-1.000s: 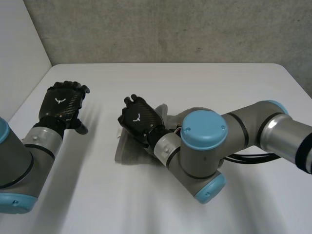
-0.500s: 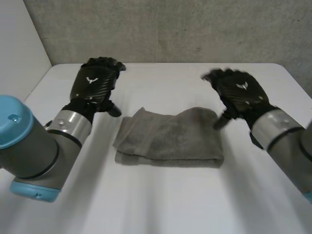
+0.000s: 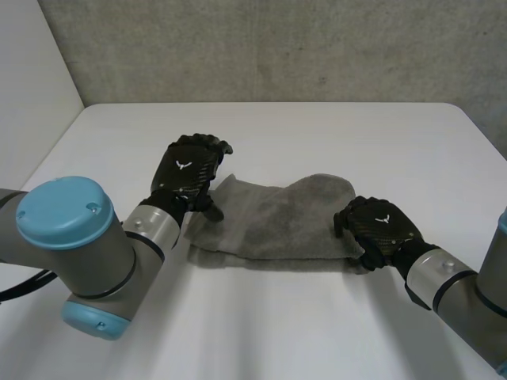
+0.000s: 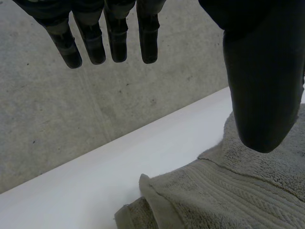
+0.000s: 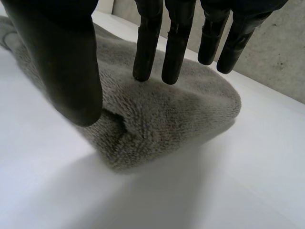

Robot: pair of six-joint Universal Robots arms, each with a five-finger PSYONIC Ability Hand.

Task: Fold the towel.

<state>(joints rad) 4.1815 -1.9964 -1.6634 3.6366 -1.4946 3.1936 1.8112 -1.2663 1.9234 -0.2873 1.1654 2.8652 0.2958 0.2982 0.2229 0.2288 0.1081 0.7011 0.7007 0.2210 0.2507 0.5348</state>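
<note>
Towel [image 3: 269, 226] lies folded, long axis running from left hand [image 3: 188, 169] to right hand [image 3: 380, 228], both with fingers straight, gripping nothing.

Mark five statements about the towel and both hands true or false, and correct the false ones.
1. The grey towel lies on the white table. True.
2. The left hand is at the towel's right end. False: it is over the left end, and the right hand is at the right end.
3. The left hand has its fingers curled round the towel. False: they are straight, held above it, and grip nothing.
4. The right hand's fingertips rest on top of the towel. True.
5. The towel hangs over the table's edge. False: it lies wholly on the tabletop, away from the edges.
</note>
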